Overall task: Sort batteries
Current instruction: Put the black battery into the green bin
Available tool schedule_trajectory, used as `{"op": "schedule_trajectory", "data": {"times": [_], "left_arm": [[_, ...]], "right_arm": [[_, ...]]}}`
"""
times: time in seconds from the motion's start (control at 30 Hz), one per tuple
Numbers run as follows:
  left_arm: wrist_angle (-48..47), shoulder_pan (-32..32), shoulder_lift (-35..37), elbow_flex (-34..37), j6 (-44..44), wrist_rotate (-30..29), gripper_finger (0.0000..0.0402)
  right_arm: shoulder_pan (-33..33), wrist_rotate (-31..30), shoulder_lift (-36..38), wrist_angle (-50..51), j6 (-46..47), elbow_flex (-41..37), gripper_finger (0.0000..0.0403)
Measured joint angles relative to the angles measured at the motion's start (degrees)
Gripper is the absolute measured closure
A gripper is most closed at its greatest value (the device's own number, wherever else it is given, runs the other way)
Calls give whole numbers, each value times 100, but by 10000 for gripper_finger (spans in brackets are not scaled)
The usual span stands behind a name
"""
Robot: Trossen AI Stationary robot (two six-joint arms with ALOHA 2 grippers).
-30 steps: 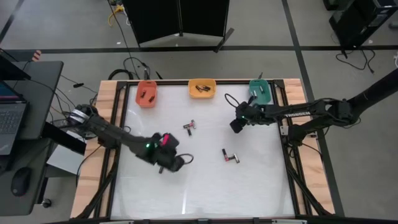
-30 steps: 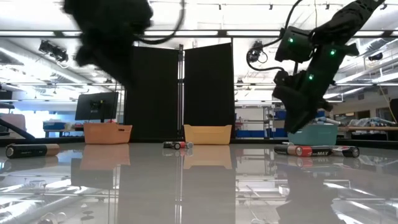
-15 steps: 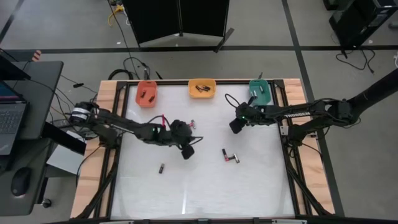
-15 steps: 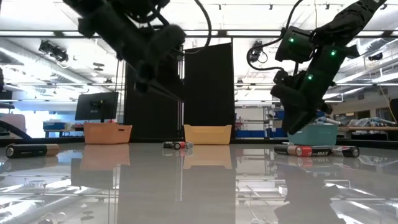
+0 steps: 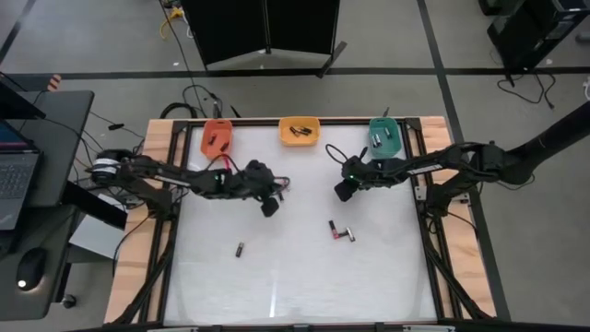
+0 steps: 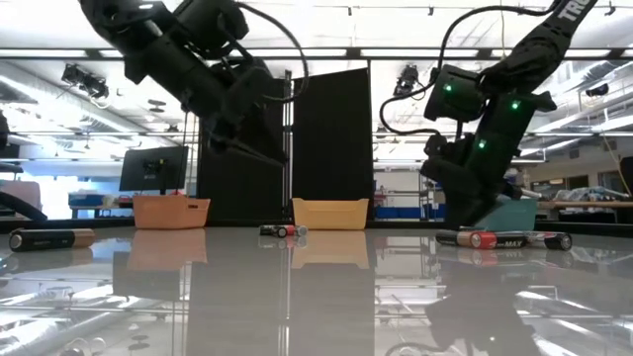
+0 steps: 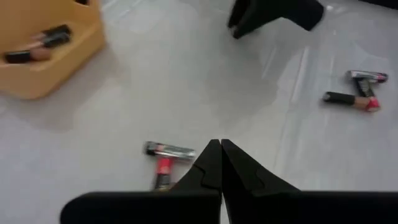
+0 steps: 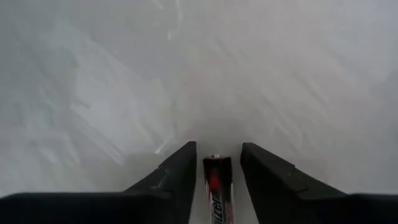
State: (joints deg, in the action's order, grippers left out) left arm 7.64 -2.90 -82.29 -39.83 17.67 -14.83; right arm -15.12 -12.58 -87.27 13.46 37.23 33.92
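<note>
Three bins in a row along the far edge of the bench (image 5: 304, 286): orange-red bin (image 5: 218, 123) on the left, yellow bin (image 5: 285, 132) in the middle, teal bin (image 5: 398, 138) on the right. Inside the orange-red and the yellow, a few dark batteries each. Inside the teal, a couple of batteries.

Loose on the white surface: a touching group of three batteries (image 5: 342, 231) right of centre, a single battery (image 5: 239, 249) well apart toward the near left, and a pair (image 5: 282, 184) just beside the left hand (image 5: 270, 207).

Left hand over the middle of the bench, near the yellow bin, closed tight on nothing. Right hand (image 5: 342, 191) between the teal bin and the centre, spread apart.

From above, only the right hand's own bulk over whatever lies below it. From the right wrist, though: one battery (image 8: 217, 183) with a red band, lengthwise between the two fingers (image 8: 180, 174), a sliver of bench on either side, neither finger touching it. From the left wrist: fingertips (image 7: 208, 163) pressed together, the nearby pair just past them, the yellow bin's contents plain as cells. From bench height: left hand well clear of the surface, right hand down close to it.
</note>
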Motion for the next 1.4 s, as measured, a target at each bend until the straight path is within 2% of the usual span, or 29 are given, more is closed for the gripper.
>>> {"op": "schedule_trajectory", "data": {"times": [0.17, 0.37, 0.63, 0.77, 0.87, 1.1, 1.23, 1.4], "left_arm": [[25, -322, 503, 344, -223, 12, 397], [84, -499, 983, 572, -394, 44, 397], [9, -538, 1440, 737, -546, 44, 397], [-88, -538, 1531, 739, -719, 52, 397], [-151, -540, 1550, 746, -858, 52, 397], [-232, -540, 1548, 745, -994, 171, 397], [-245, -589, 1548, 745, -996, 359, 397], [-193, -612, 1548, 745, -869, 387, 396]], "right_arm": [[-1, -10, 140, 44, -401, -7, 343], [-8, 33, 445, 338, -734, 50, 347], [-250, -189, 813, 1168, -1179, 822, 347], [-792, -832, 918, 2088, -1465, 1458, 347], [-1428, -1135, 918, 2405, -1698, 1761, 347], [-2922, -1158, 726, 2214, -2070, 1705, 347], [-3352, -1045, 497, 2080, -2093, 1704, 347], [-3566, -924, -43, 1870, -2195, 1704, 347]]}}
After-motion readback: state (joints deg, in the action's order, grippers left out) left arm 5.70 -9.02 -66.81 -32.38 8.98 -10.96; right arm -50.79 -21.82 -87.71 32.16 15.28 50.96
